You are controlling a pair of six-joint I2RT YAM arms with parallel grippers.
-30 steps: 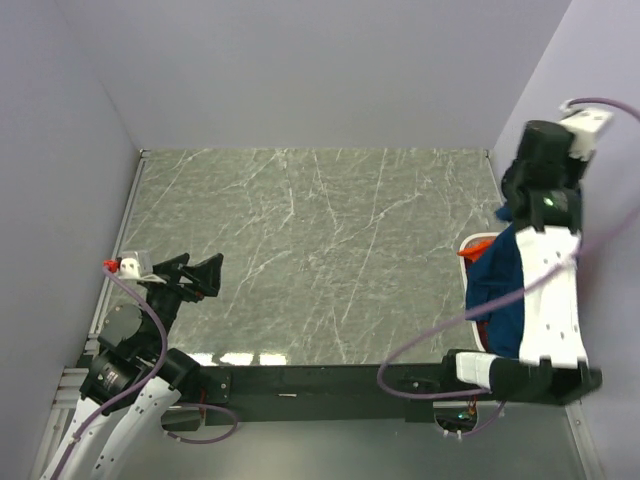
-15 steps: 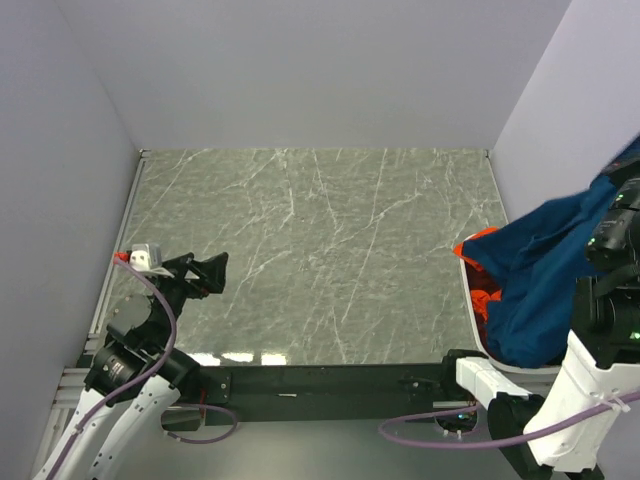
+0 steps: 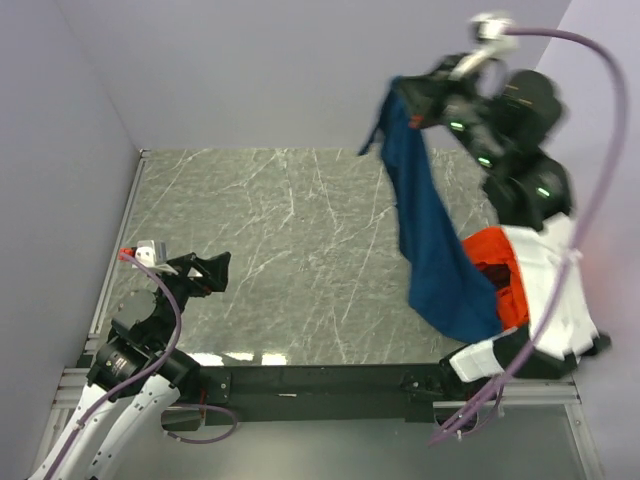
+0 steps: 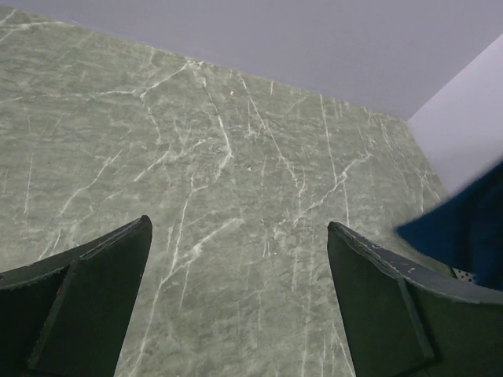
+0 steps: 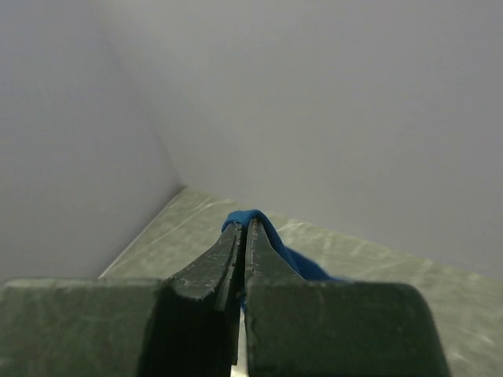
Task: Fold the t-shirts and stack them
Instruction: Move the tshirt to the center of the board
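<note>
From above, the right gripper (image 3: 403,98) is up high near the far wall, clenched on the top edge of the navy t-shirt (image 3: 425,225). The cloth hangs straight down from its fingertips in a long, narrow drape, and its lower end spreads out beside the right arm's base, over the orange t-shirt (image 3: 488,245) heaped there. Well apart, low at the near left of the marble table (image 3: 300,215), the left gripper (image 3: 212,270) hovers with its jaws spread and nothing between them. In the left wrist's view, the left gripper (image 4: 240,228) is released, with only bare table (image 4: 196,149) in front of its two dark fingers. A corner of the navy t-shirt (image 4: 471,224) shows far off to its right. In the right wrist's view, the right gripper (image 5: 244,226) has its jaws pressed tight together, and a small fold of the navy t-shirt (image 5: 271,242) pokes out just past the tips, with the table far below.
</note>
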